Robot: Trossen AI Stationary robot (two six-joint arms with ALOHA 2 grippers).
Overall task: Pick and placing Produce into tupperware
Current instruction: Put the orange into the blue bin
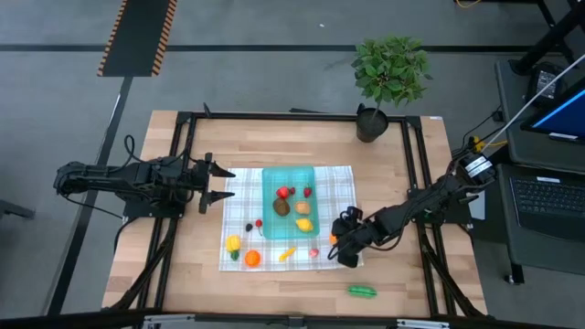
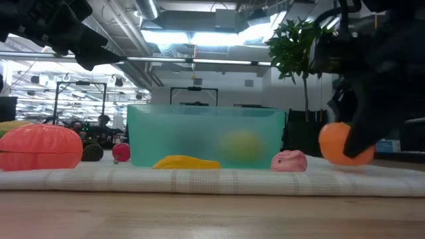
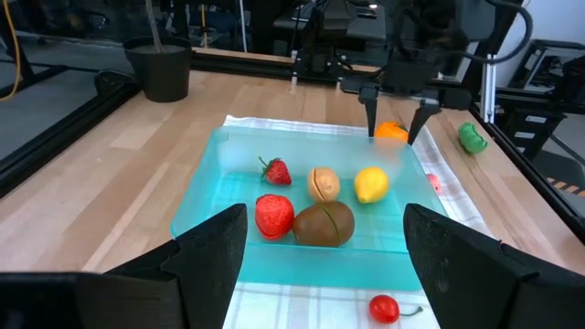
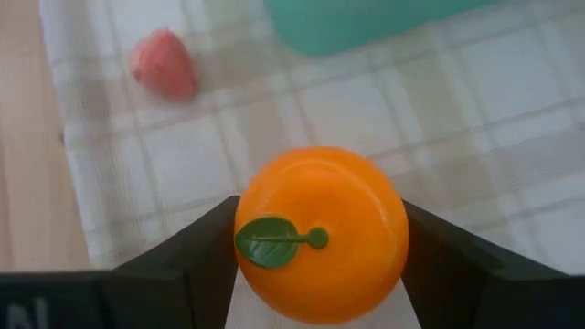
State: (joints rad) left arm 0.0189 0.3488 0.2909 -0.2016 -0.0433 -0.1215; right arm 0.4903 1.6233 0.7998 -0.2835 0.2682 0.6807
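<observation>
Wooden table (image 1: 183, 265) with a checked cloth (image 1: 340, 183) carrying a teal container (image 1: 274, 178) that holds a strawberry (image 3: 275, 171), lemon (image 3: 370, 184) and other toy produce. Right gripper (image 4: 320, 274), at the cloth's edge beside the container, pinches an orange (image 4: 322, 233) between its fingers. Left gripper (image 1: 219, 183) hangs spread and empty to the left of the container.
</observation>
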